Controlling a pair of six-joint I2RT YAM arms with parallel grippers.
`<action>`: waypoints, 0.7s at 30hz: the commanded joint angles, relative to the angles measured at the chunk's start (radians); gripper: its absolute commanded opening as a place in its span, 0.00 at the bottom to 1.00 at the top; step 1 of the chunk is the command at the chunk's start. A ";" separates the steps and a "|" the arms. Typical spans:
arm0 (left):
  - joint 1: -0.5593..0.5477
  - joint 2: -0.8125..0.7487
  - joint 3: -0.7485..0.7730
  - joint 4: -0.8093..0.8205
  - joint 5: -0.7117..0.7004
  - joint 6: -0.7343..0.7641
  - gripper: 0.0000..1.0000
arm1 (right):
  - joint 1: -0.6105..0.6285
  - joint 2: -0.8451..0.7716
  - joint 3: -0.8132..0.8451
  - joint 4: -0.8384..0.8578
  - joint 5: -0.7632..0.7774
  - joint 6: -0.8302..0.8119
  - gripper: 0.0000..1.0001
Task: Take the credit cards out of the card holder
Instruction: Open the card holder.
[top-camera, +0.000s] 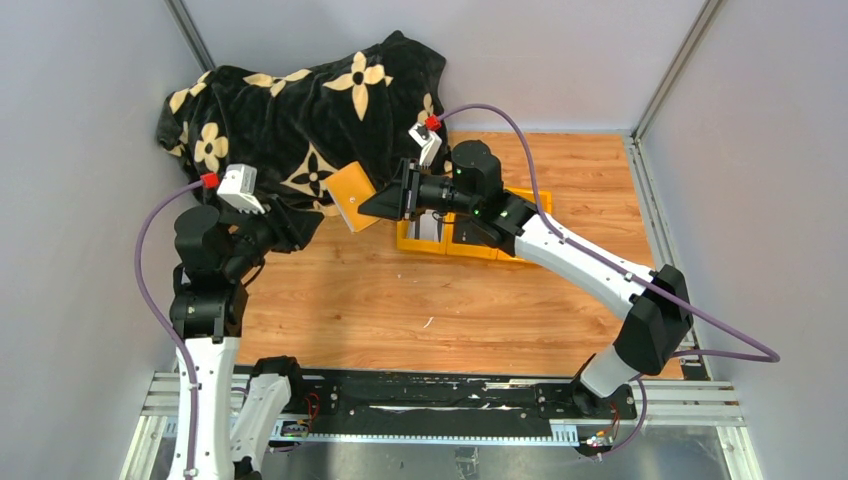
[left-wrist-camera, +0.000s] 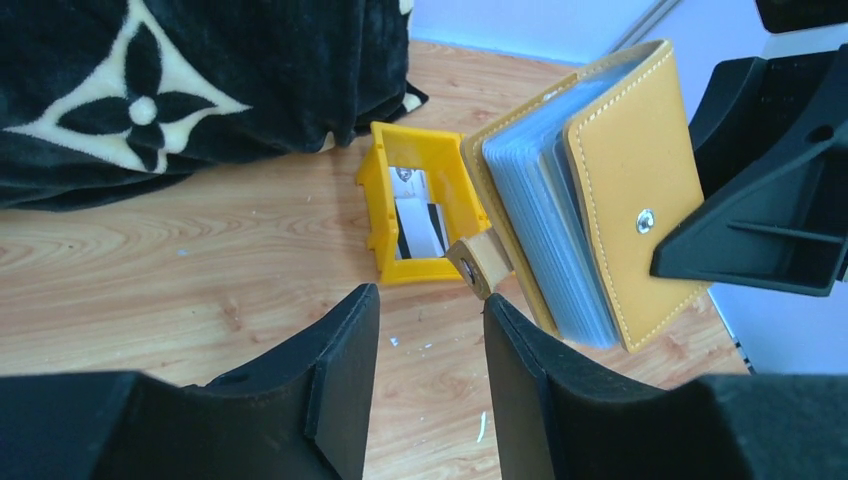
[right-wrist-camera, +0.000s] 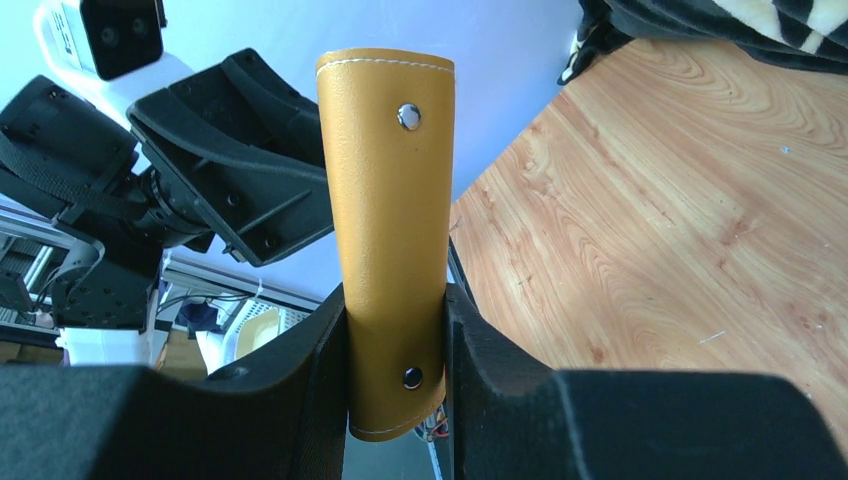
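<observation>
My right gripper (right-wrist-camera: 397, 295) is shut on the mustard-tan card holder (right-wrist-camera: 390, 190) and holds it in the air above the table, left of the yellow bin. In the left wrist view the card holder (left-wrist-camera: 625, 190) hangs partly open, showing a stack of blue-grey plastic pockets (left-wrist-camera: 540, 225) and a dangling snap tab (left-wrist-camera: 478, 265). No single card can be made out inside the pockets. Pale credit cards (left-wrist-camera: 420, 228) with dark stripes lie in the bin. My left gripper (left-wrist-camera: 430, 297) is open just below and left of the holder, with only bare table between its fingers.
The yellow compartment bin (top-camera: 470, 240) stands on the wooden table under my right arm. A black blanket with cream flowers (top-camera: 300, 110) is heaped at the back left. Grey walls enclose the table on three sides.
</observation>
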 joint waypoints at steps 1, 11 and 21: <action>-0.007 -0.031 -0.034 0.005 -0.021 -0.031 0.48 | 0.010 -0.031 -0.009 0.101 0.003 0.037 0.00; -0.007 -0.034 -0.063 0.016 -0.073 -0.190 0.44 | 0.010 -0.056 -0.057 0.206 -0.017 0.075 0.00; -0.024 -0.128 -0.136 0.151 0.104 -0.157 0.70 | 0.042 -0.043 -0.047 0.195 0.028 0.085 0.00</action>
